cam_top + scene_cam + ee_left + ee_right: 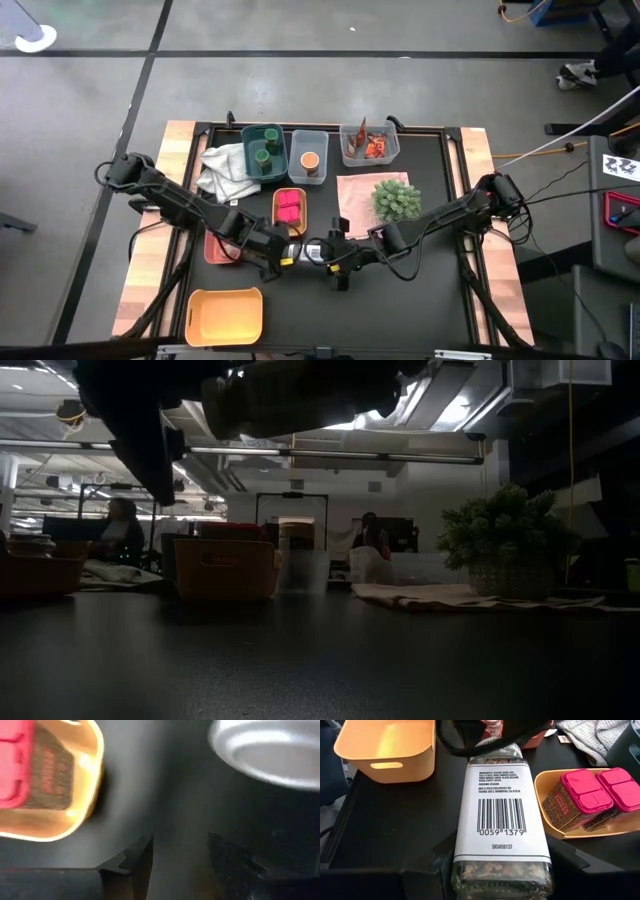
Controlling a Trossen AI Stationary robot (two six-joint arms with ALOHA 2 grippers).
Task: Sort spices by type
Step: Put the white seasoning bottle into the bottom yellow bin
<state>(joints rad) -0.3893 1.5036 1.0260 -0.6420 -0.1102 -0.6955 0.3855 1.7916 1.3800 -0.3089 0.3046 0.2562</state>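
Two grippers meet mid-air: right gripper [502, 870] jaws clamp the bottle [501, 820]; left gripper [180, 855] jaws gape. Your handover may drop it onto the tabletop [420, 300].

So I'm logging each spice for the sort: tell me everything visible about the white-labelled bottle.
The white labelled bottle is clear glass, filled with a speckled seed mix. Its white paper label carries an ingredients list and a barcode. It lies horizontally above the black table, between the fingers of the right tool, with the left tool at its other end. The yellow bin lies beyond.
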